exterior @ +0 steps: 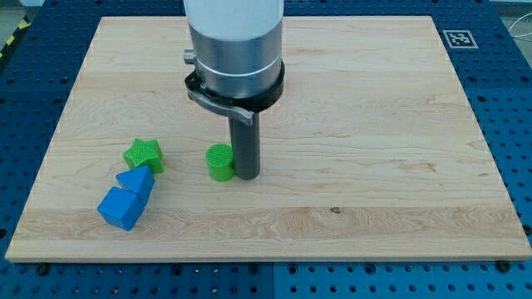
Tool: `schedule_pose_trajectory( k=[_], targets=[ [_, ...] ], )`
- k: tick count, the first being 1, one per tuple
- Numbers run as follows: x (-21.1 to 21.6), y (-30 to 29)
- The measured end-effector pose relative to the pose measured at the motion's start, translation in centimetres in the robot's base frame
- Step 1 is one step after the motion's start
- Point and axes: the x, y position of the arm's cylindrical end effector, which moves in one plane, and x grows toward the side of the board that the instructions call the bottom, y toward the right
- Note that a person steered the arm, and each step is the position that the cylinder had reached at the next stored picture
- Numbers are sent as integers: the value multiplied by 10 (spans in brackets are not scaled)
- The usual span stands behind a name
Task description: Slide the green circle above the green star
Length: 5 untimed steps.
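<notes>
The green circle (220,162) stands on the wooden board, left of the view's middle. The green star (144,154) lies to its left, at about the same height in the view. My tip (247,175) is down on the board right against the green circle's right side; the rod hides the circle's right edge. The arm's grey body fills the view's top middle above the rod.
A blue triangle (135,180) lies just below the green star, touching it. A blue cube (120,208) sits against the triangle's lower left. The wooden board (374,124) rests on a blue perforated table. A marker tag (460,38) is at the board's top right corner.
</notes>
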Motion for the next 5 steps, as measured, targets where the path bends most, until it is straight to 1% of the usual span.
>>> schedule_pose_trajectory(
  k=[1, 2, 5],
  targets=[
    [-2, 0],
    [7, 9],
    [15, 6]
  ],
)
